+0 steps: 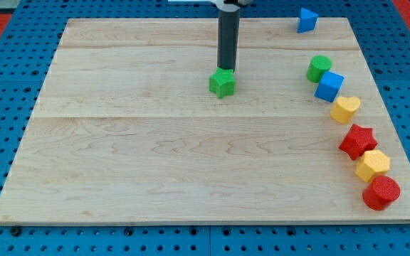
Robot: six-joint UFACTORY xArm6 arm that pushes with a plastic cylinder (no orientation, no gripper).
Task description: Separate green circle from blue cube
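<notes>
The green circle (318, 68) stands at the view's right, touching the blue cube (329, 86) just below and to the right of it. My tip (225, 69) is near the top middle of the board, right at the top edge of a green star block (222, 83). It is far to the left of the green circle and the blue cube.
A blue triangular block (306, 20) lies at the top right. Below the blue cube runs a line of a yellow heart (345, 109), a red star (357, 141), a yellow hexagon (372, 165) and a red circle (381, 192). The wooden board (134, 156) rests on blue pegboard.
</notes>
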